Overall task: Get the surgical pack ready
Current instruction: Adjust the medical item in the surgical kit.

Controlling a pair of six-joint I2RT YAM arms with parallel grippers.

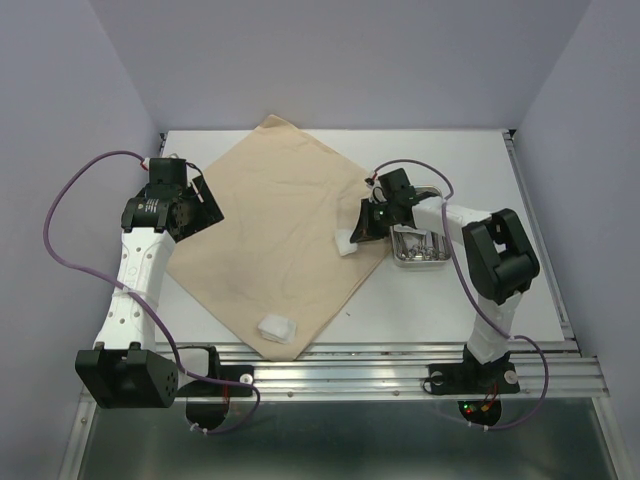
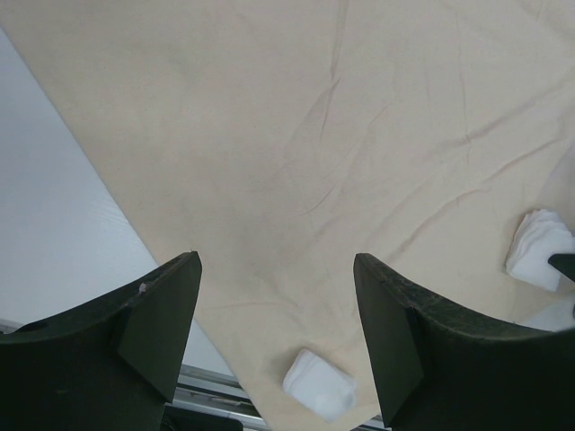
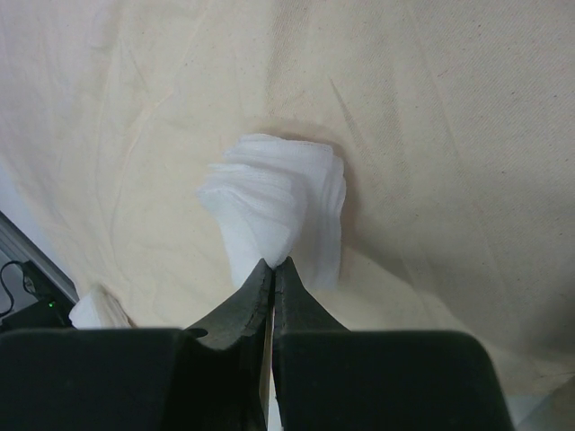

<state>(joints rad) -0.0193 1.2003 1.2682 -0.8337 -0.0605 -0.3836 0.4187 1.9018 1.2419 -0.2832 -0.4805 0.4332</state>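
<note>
The right gripper (image 3: 272, 265) has its jaws pinched on a white gauze pad (image 3: 278, 206) at the right edge of the cloth (image 1: 280, 230), left of the steel tray (image 1: 395, 246). The left gripper (image 2: 274, 260) hangs over the cloth's left side, jaws wide.

Shows a beige cloth (image 1: 280, 230) spread diamond-wise on the white table (image 1: 450, 310), slightly creased. Finds one gauze pad (image 1: 276, 327) lying on the cloth's near corner and a second gauze pad (image 1: 346, 242) at its right corner, right against the tip of the right gripper (image 1: 362, 228). Places the steel tray (image 1: 420, 247), with metal instruments (image 1: 428, 243) inside, just beside that corner on bare table. Puts the left gripper (image 1: 205, 200) over the cloth's left edge.
</note>
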